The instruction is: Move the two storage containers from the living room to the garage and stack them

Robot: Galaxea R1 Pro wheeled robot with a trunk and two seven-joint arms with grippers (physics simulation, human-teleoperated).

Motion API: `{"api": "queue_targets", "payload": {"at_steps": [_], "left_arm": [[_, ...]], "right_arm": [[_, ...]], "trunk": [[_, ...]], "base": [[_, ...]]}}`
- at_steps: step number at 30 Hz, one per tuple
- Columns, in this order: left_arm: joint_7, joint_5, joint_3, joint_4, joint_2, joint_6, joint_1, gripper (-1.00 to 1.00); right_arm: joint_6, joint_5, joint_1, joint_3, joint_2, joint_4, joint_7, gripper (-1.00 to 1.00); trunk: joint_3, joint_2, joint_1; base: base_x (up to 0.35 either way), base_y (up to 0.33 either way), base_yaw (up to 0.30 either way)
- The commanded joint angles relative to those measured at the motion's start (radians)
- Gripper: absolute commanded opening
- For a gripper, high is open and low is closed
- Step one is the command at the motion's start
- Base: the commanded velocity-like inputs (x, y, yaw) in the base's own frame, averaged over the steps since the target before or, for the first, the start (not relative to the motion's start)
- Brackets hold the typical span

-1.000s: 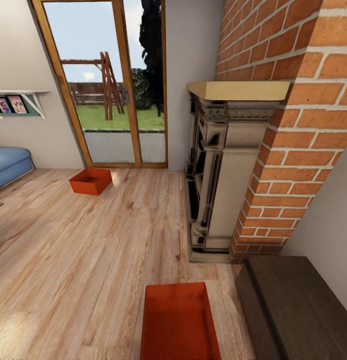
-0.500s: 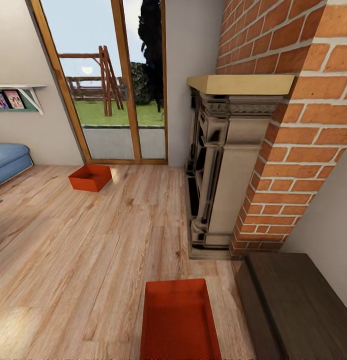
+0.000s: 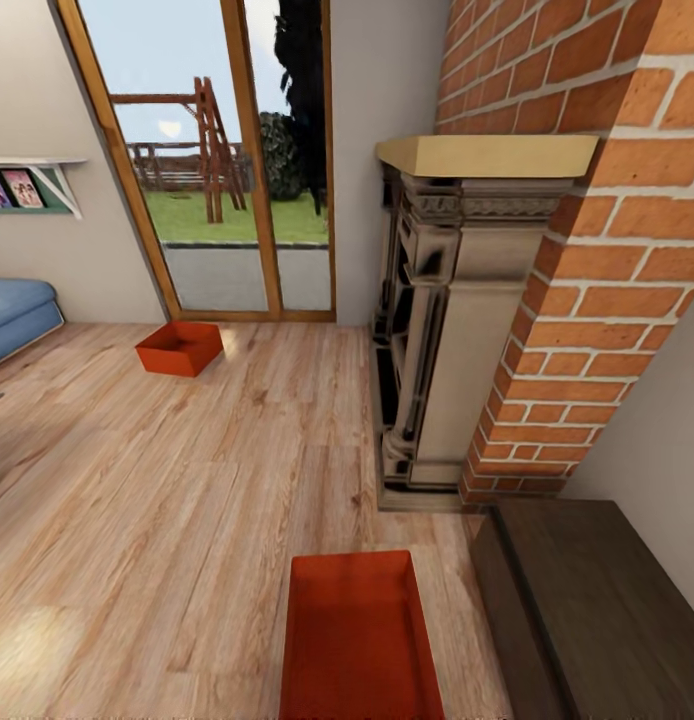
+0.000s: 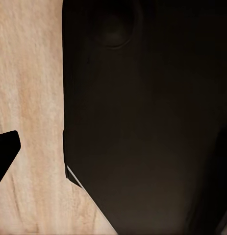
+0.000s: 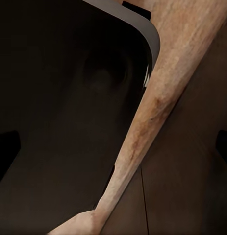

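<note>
Two orange-red storage containers lie on the light wood-plank floor (image 3: 187, 520) of the living room. The near storage container (image 3: 355, 640) sits low in the head view, just left of a dark wooden bench. The far storage container (image 3: 179, 347) rests by the wood-framed glass doors (image 3: 227, 170). In the left wrist view, one black fingertip (image 4: 5, 149) of my left gripper (image 4: 113, 147) hangs over floor planks beside my dark body. My right gripper (image 5: 113, 147) has its fingertips (image 5: 4, 147) wide apart, nothing between them. The garage is out of view.
A brick fireplace (image 3: 547, 250) with a carved stone surround (image 3: 457, 320) juts out at the right. A dark wooden bench (image 3: 587, 610) stands at the lower right. A blue sofa (image 3: 17, 315) and a wall shelf (image 3: 32, 185) are at the left.
The whole head picture has shifted slightly upward, so the camera moved. Both containers keep their places on the floor.
</note>
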Motion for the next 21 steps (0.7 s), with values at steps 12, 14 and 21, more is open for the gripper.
{"api": "queue_targets", "payload": {"at_steps": [12,14,21], "left_arm": [[0.001,0.006,0.001,0.001,0.000,-0.003,0.000,1.00],[0.001,0.006,0.001,0.001,0.000,-0.003,0.000,1.00],[0.001,0.006,0.001,0.001,0.000,-0.003,0.000,1.00]], "right_arm": [[-0.006,-0.011,-0.001,0.007,0.000,0.003,0.006,1.00],[-0.006,-0.011,-0.001,0.007,0.000,0.003,0.005,1.00],[-0.006,-0.011,-0.001,0.007,0.000,0.003,0.006,1.00]], "trunk": [[-0.020,0.000,0.000],[-0.023,0.000,0.000],[-0.034,0.000,0.000]], "base": [[0.000,0.000,0.000],[0.000,0.000,0.000],[0.000,0.000,0.000]]}}
